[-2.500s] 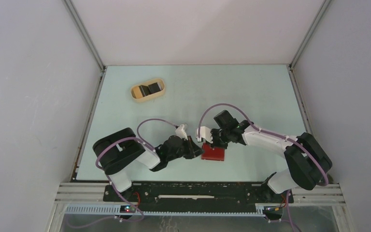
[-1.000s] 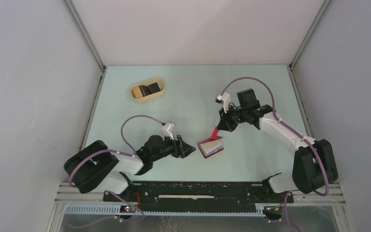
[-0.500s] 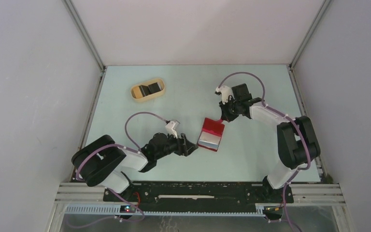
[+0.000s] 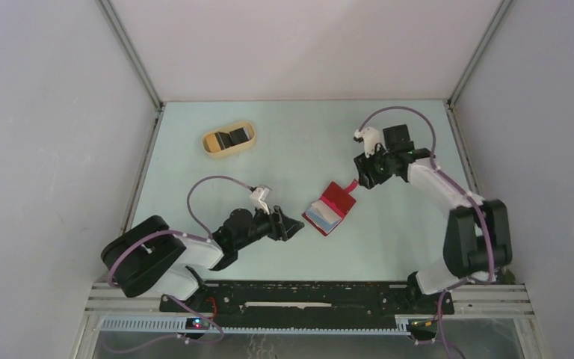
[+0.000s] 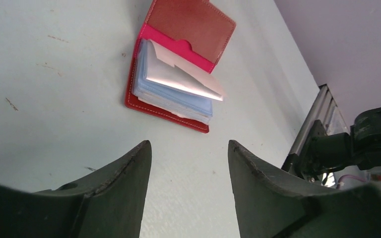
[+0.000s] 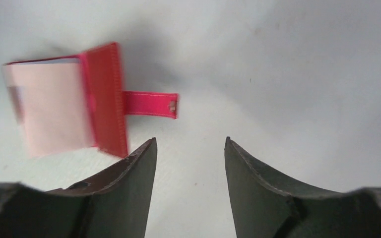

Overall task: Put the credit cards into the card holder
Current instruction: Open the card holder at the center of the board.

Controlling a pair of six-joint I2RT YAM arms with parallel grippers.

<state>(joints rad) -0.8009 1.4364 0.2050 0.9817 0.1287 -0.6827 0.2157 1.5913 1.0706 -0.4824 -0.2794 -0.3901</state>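
Observation:
The card holder (image 4: pixel 331 208) lies open on the table, red with pale blue inner pockets (image 5: pixel 171 94), one pale leaf lifted. Its red strap (image 6: pixel 149 104) points toward my right gripper (image 4: pixel 364 179), which stands open just beyond the strap and touches nothing. In the right wrist view the holder (image 6: pixel 101 94) sits left of the open gripper (image 6: pixel 190 140). My left gripper (image 4: pixel 295 224) is open, low over the table a little left of the holder (image 5: pixel 178 29), with only bare table in its gap (image 5: pixel 188 144). No credit cards show plainly.
A tan oval dish (image 4: pixel 228 152) stands at the back left with dark flat pieces in it, too small to identify. Grey walls close in the table on three sides. A metal rail (image 5: pixel 317 124) runs along the near edge.
My right gripper was shut on the holder's strap, lifting and swinging it open. It has now opened, let go and drawn back right. The holder lies open, and the left gripper has opened and risen a little.

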